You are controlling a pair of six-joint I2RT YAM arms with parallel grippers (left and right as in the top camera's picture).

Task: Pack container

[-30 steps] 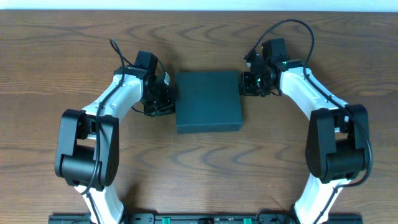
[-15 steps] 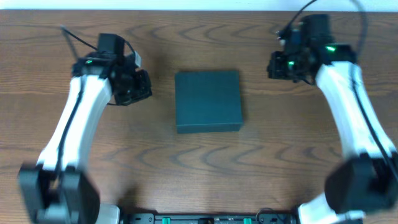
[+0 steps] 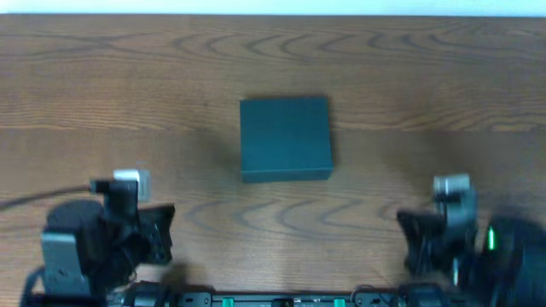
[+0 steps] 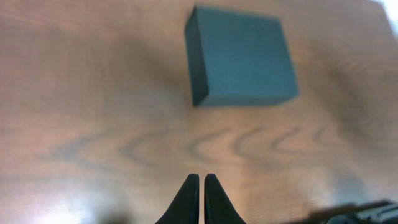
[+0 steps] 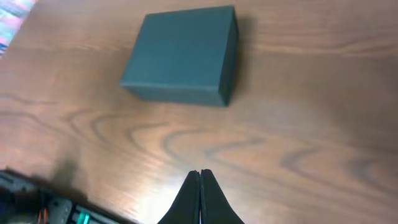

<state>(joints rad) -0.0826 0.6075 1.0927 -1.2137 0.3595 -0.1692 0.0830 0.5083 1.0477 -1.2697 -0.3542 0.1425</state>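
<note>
The container is a dark teal-green square box, lid closed, lying alone at the middle of the wooden table. It also shows in the left wrist view and in the right wrist view. My left gripper is shut and empty, pulled back near the table's front left, far from the container. My right gripper is shut and empty, pulled back near the front right. In the overhead view the left arm and the right arm are blurred at the bottom corners.
The wooden table stretches round the container. A black bar with green lights runs along the front edge. A colourful patch shows at the upper left of the right wrist view.
Both arms have drawn back from beside the container to the front corners of the table. The container has not moved.
</note>
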